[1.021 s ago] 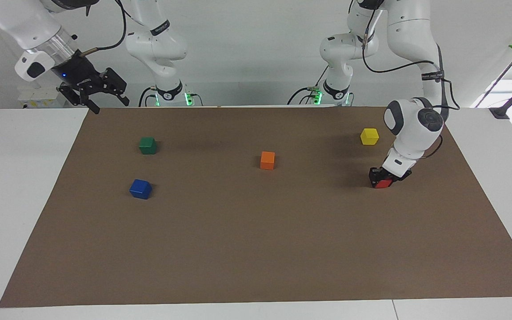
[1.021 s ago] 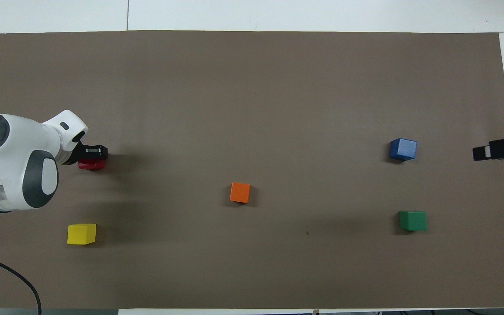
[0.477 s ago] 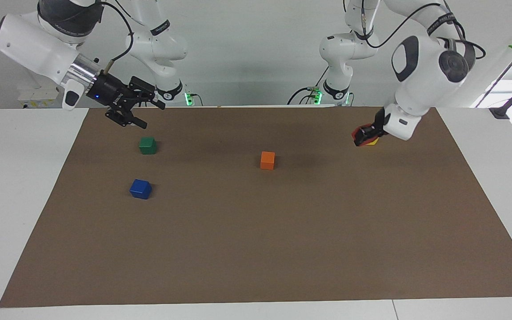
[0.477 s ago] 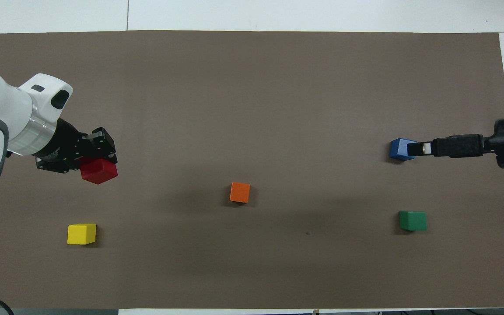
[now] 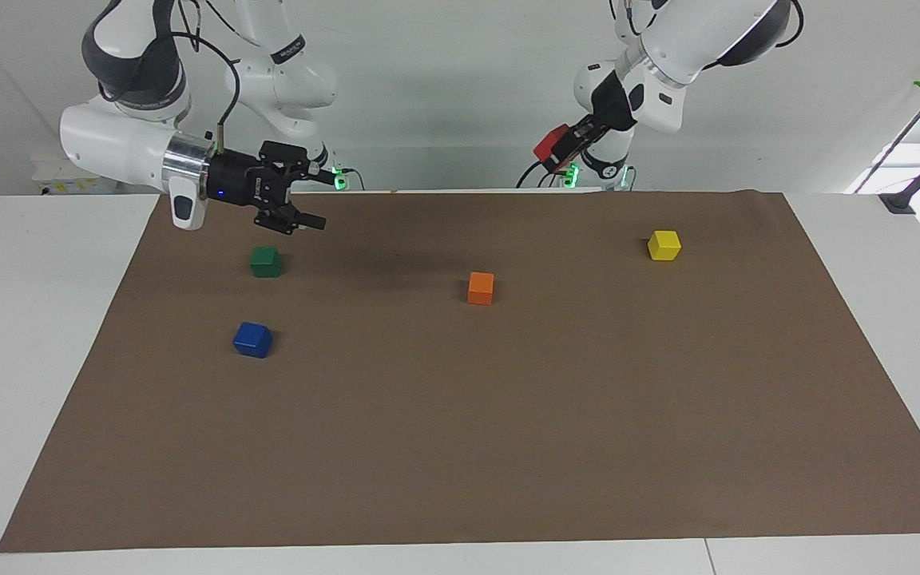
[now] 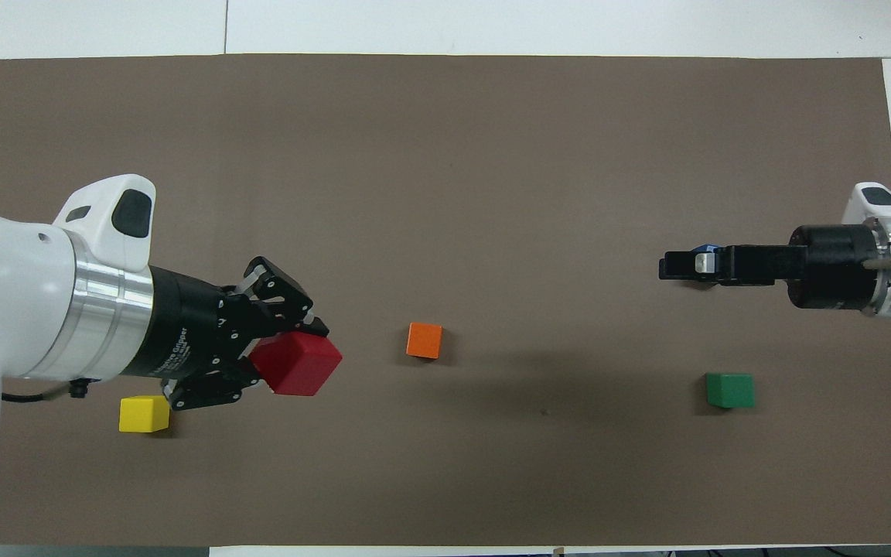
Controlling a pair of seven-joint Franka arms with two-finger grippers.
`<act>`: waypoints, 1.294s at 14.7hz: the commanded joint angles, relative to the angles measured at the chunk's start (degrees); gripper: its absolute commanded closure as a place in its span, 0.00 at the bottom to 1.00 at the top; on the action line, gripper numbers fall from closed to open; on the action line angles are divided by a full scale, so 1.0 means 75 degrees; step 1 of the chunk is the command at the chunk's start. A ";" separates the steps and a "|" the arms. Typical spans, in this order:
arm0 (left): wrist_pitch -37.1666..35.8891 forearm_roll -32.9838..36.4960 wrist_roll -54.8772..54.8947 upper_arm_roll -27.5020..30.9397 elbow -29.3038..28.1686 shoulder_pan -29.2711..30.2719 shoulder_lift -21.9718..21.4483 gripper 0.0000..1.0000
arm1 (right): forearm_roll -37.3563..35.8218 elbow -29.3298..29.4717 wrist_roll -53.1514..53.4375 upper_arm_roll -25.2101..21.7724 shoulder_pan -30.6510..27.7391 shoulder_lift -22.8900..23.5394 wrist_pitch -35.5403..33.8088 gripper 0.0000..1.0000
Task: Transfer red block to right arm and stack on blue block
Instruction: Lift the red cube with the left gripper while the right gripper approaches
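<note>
High above mat [image 5: 508,439], left fingers [image 5: 562,154] pinching red block [image 5: 549,142]; right fingers [image 5: 312,223] spread near blue block.

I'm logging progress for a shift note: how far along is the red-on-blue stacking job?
Done: the left gripper has the red block clamped and raised high. In hand: the right gripper hangs open above the mat near the blue block. Left: the handover, then stacking on the blue block, which is bare.

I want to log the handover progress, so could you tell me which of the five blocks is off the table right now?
The red block: the left gripper holds it up in the air, while the others rest on the brown mat.
</note>
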 commanded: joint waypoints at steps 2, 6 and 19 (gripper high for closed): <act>0.1584 -0.0473 -0.2537 -0.0397 -0.0227 -0.0052 -0.0341 1.00 | 0.2086 -0.0766 -0.0834 0.0029 0.0659 -0.0129 -0.0050 0.00; 0.1588 -0.0473 -0.2802 -0.0398 -0.0321 -0.0052 -0.0529 1.00 | 0.3752 -0.1260 -0.1971 0.0029 0.1188 0.0339 -0.0926 0.00; 0.1682 -0.0508 -0.2802 -0.0409 -0.0767 -0.0122 -0.0823 1.00 | 0.7810 -0.1179 -0.3977 0.0029 0.3263 0.2426 -0.3801 0.00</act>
